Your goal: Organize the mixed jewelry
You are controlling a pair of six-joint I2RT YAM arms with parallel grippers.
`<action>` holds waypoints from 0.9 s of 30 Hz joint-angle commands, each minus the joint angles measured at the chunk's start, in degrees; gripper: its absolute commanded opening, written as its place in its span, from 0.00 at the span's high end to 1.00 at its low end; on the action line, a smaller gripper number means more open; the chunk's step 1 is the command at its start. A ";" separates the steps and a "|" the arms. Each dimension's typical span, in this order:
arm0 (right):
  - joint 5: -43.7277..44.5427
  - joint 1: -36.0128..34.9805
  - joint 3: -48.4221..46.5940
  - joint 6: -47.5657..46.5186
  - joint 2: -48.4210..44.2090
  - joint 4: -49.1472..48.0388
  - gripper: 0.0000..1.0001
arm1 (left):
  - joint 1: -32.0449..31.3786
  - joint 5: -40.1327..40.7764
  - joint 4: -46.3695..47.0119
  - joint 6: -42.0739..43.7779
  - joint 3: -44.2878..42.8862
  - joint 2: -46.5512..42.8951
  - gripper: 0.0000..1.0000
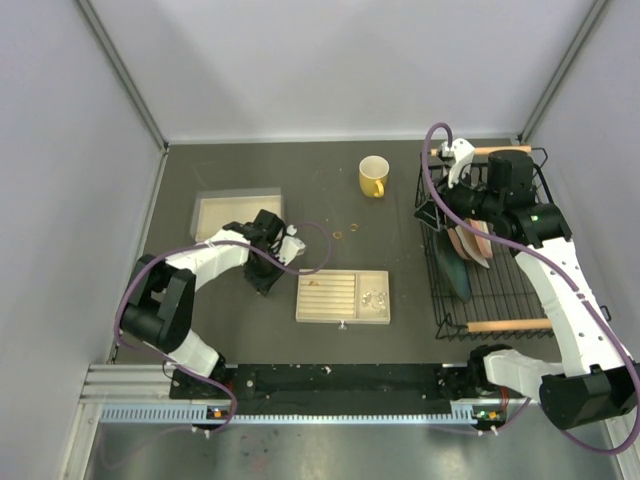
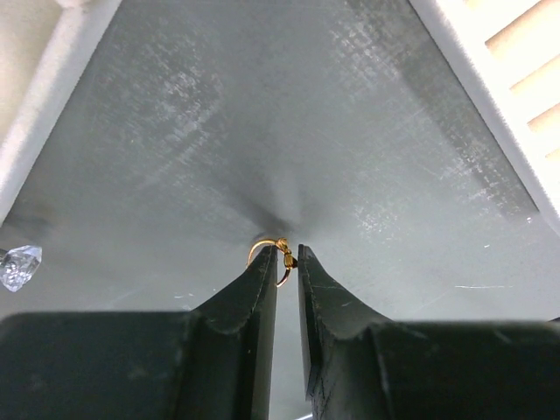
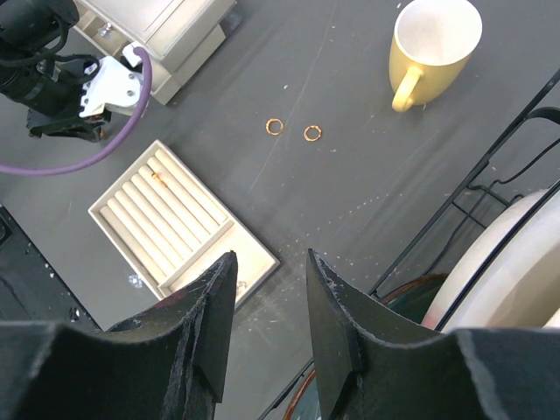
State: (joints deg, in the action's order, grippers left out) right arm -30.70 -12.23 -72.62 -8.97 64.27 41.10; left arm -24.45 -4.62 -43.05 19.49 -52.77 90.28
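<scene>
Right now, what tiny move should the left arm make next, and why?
Probably squeeze the left pincer fully shut: its tips straddle a gold ring lying on the table, with a narrow gap between them.

gold ring: thin, beaded, at tips of left gripper | two copper rings: flat, side by side, ahead of right gripper

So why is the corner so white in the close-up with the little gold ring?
Left wrist view: glare washes out the jewelry box in the upper-right corner, though the gold ring looks sharp; top external view: the same box is evenly lit.
</scene>
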 commanded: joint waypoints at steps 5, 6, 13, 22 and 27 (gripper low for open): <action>-0.50 0.45 0.29 -0.26 -0.37 -2.52 0.62 | 0.28 0.32 0.07 1.17 0.30 -2.48 0.78; -0.59 0.54 0.37 -0.26 -0.29 -2.52 0.62 | 0.19 0.32 0.16 1.17 0.30 -2.30 0.77; -0.41 0.54 0.46 -0.26 -0.46 -2.52 0.63 | 0.19 0.84 2.27 2.40 1.18 -1.25 0.77; -0.06 0.45 0.64 -0.34 -0.46 -2.52 0.62 | 0.10 0.41 2.18 2.49 1.80 -1.33 0.77; -0.06 0.45 0.46 -0.43 -0.29 -2.60 0.62 | 0.01 -0.39 1.74 2.66 2.41 -1.42 0.77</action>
State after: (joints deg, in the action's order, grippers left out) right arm -30.63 -12.23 -71.96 -8.97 64.27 40.23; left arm -24.45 -4.05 -41.69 21.17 -51.11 89.56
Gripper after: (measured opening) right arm 0.376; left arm 0.228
